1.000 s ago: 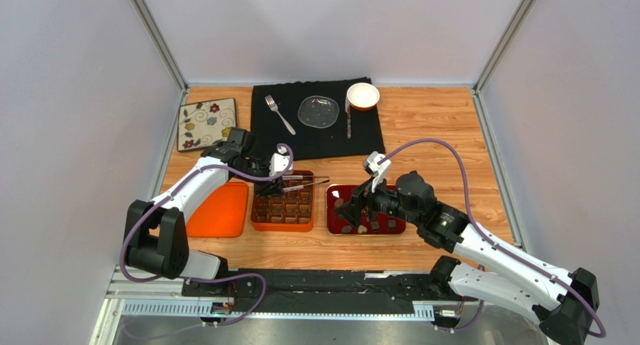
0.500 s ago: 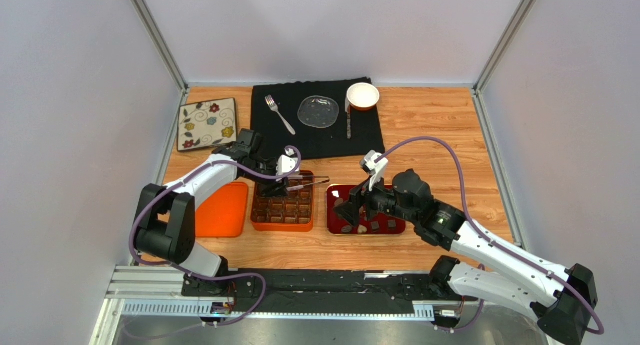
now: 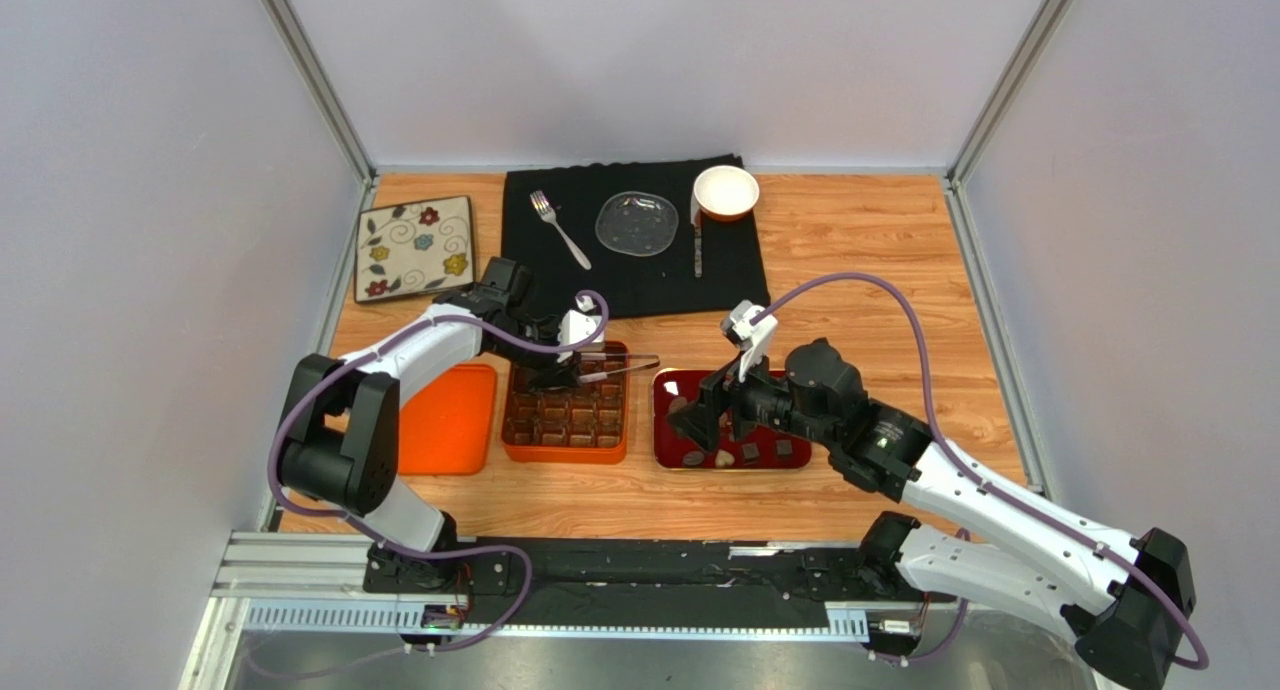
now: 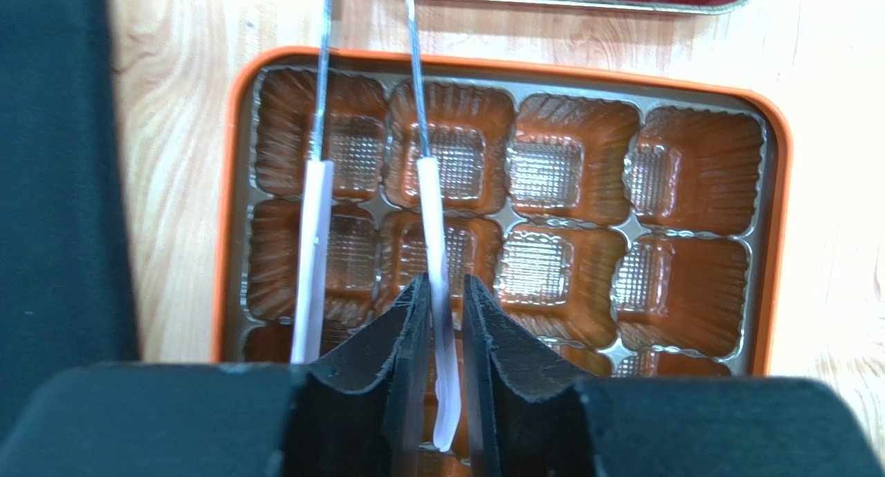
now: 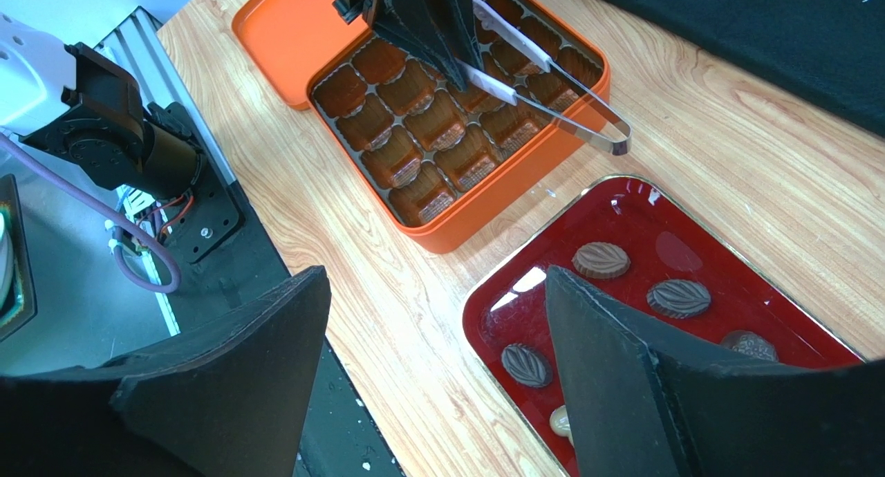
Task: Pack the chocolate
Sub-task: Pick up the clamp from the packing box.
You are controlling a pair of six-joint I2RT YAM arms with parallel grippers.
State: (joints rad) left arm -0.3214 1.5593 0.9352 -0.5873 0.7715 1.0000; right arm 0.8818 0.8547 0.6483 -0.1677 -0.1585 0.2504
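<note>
Steel tongs (image 4: 429, 228) over the orange gridded box (image 5: 519, 171): my left end effector (image 4: 447, 285) seems clenched on one leg, right end effector (image 5: 431, 290) released; I should span both legs.

No writing, number, brand or sign can be read in any of the 3 views. The orange box (image 5: 499, 202), the red tray (image 5: 644, 213), the tongs (image 4: 428, 202) and the flowered plate (image 3: 412, 246) (pattern only) carry no lettering; the chocolate (image 5: 601, 259) bears moulded ribs, not letters.
</note>
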